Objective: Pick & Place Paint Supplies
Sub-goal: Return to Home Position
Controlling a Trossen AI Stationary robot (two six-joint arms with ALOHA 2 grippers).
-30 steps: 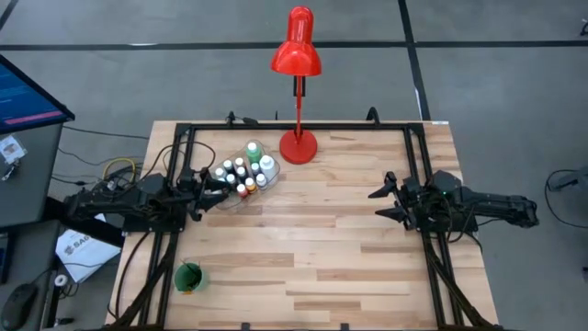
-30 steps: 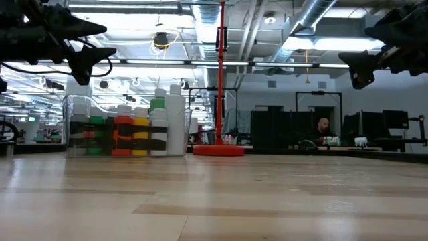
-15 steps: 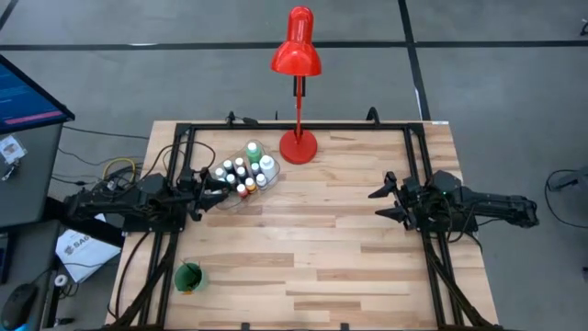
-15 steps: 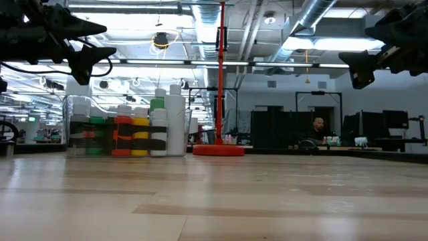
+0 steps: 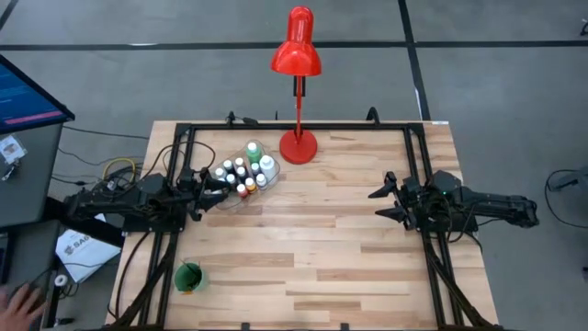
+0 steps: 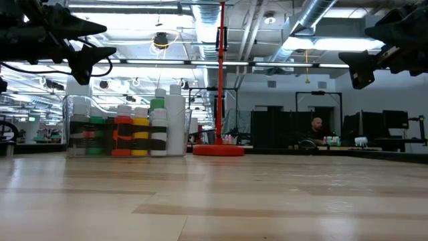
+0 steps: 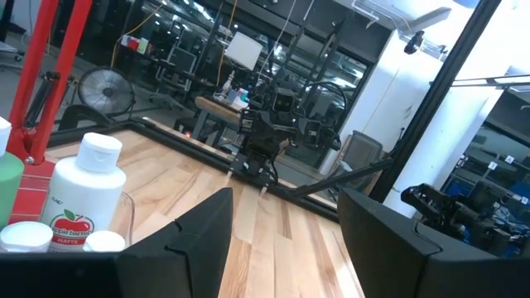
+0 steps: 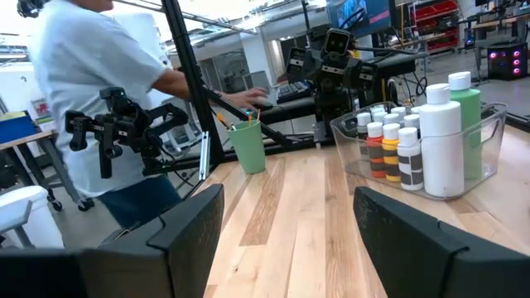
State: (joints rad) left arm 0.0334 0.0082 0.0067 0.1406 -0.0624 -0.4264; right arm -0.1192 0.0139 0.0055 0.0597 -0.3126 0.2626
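Note:
The paint supplies are several small bottles [image 5: 243, 174] standing upright in a clear bin [image 8: 489, 132] at the table's far left, with white caps and green, orange and yellow bodies [image 6: 127, 136]. A green cup [image 5: 189, 277] with thin brushes [image 8: 248, 117] stands near the front left corner. My left gripper [image 5: 213, 193] hovers open, level, just left of the bin, above the table [image 6: 93, 41]. My right gripper [image 5: 380, 204] hovers open over the table's right side, pointing left. Both hold nothing [image 7: 286, 240] [image 8: 290, 240].
A red desk lamp [image 5: 298, 145] stands on its round base at the far middle, right of the bin. A black frame [image 5: 413, 156] borders the table. Bare wood [image 5: 312, 239] lies between the arms. A person in a light shirt [image 8: 91, 74] stands beyond the table's left side.
Both arms have kept still. A person's hand has come into the high view off the table, beyond its near left corner.

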